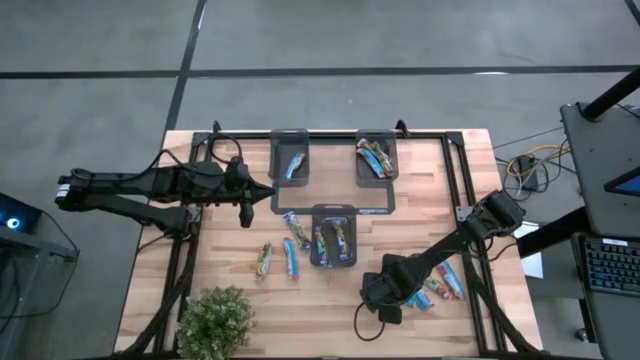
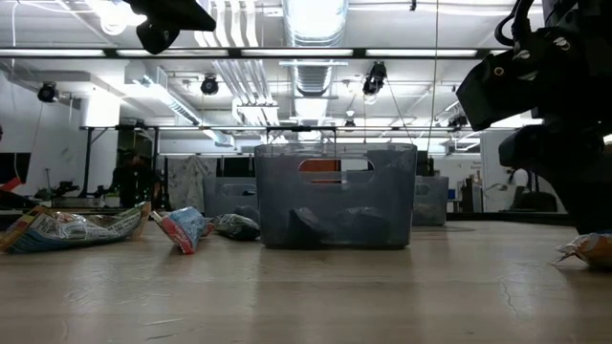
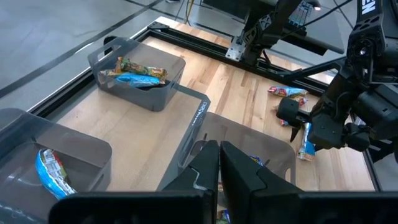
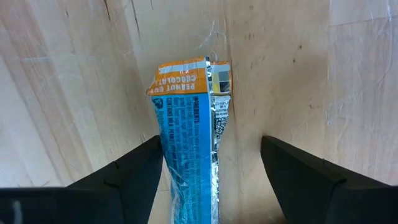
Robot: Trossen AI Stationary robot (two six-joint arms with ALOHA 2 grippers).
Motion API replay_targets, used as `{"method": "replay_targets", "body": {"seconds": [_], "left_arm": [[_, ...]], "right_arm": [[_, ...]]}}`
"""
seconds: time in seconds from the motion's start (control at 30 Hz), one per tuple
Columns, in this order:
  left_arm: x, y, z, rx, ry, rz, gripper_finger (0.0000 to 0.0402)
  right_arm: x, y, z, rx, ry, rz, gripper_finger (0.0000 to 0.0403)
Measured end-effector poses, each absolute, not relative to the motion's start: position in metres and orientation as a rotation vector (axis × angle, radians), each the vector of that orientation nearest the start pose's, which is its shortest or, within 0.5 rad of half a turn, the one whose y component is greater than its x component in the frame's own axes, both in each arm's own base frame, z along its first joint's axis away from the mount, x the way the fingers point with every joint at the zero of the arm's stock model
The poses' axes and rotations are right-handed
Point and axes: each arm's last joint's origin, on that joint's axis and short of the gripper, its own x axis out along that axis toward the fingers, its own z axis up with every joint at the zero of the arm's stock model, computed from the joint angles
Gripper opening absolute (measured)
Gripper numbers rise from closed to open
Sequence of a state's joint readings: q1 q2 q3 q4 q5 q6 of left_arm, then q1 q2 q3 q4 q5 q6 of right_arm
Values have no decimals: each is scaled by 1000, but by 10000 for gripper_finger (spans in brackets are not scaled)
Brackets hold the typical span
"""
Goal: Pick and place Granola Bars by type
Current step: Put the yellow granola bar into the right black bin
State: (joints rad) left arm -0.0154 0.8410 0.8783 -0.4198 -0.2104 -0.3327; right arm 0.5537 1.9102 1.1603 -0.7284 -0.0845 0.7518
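From above, take the front tray (image 1: 334, 238) as your landmark, the one nearest the table's front edge. Your right gripper (image 1: 382, 293) is low over the wood just right of and in front of that tray, with a few loose granola bars (image 1: 443, 283) lying further right of it. Three more bars (image 1: 276, 260) lie left of the front tray, and the two rear trays (image 1: 291, 157) already hold some. The left gripper (image 1: 250, 190) waits left of the front tray, between it and the rear-left tray.

At table height, the front tray's translucent wall (image 2: 335, 196) fills the middle; the right arm comes down to its right, and you can see one wrapper end (image 2: 588, 248) on the table beside it. Crumpled wrappers (image 2: 72, 227) lie to the tray's left.

Through the left wrist camera, that arm's fingers (image 3: 205, 171) are clenched together on nothing, hovering at the front tray's rim (image 3: 198, 118).

Through the right wrist camera, the pincer stands released and wide, straddling a blue bar with an orange end (image 4: 186, 124). The bar hugs one finger (image 4: 134, 168) and sits well away from the other (image 4: 298, 171). You would do well to shift sideways until the bar is centred, drop until the tips nearly touch the wood, then close across the wrapper's width. Read the orange label before choosing a tray; I judge it a peanut-butter type.
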Motion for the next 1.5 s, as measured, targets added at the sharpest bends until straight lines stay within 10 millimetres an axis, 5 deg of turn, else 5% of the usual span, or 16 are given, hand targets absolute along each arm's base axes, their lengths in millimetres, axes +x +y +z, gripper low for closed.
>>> {"method": "replay_targets", "body": {"seconds": [1.5], "left_arm": [[176,3,333,-239,350,246,0]], "right_arm": [[282,182,136,216,1505,-83,254]]}}
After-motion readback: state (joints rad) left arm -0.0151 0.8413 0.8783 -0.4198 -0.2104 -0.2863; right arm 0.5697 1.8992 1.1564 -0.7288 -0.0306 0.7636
